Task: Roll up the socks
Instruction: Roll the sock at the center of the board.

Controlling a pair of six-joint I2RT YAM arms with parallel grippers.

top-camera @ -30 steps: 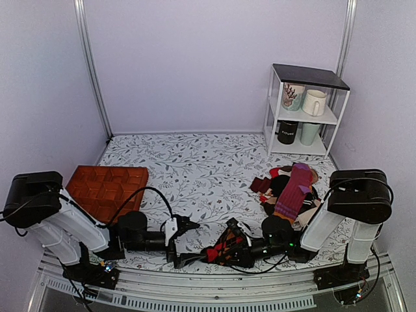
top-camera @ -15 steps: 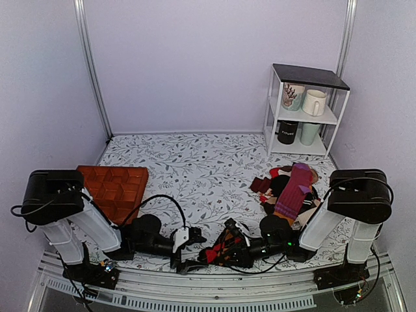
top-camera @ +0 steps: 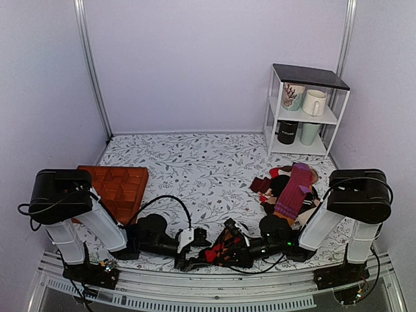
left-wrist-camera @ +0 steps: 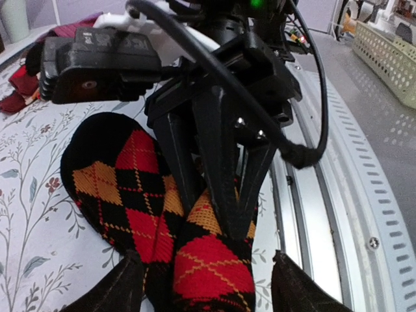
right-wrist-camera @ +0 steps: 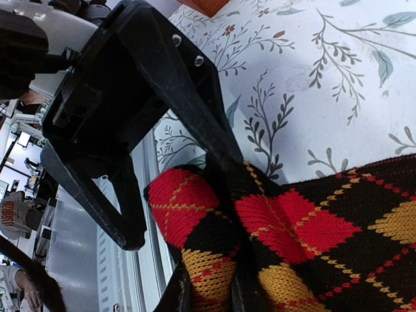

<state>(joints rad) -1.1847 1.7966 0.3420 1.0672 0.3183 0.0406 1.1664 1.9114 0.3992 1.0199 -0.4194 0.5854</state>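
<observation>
The black argyle socks with red and orange diamonds lie bunched at the table's near edge, between the two arms. My right gripper is shut on a fold of the socks; in the left wrist view its dark fingers pinch the knit from above. My left gripper is open and straddles the rolled end of the socks, with one finger close against the knit and the other apart from it. In the top view the left gripper meets the right gripper over the socks.
An orange-brown tray lies at the left. A pile of other socks sits at the right, with a purple one on top. A white shelf with mugs stands at the back right. The metal rail runs just below the socks.
My left arm has slid right until its fingers straddle the socks, and its jaws have narrowed. The right gripper keeps the same hold in the same place.
</observation>
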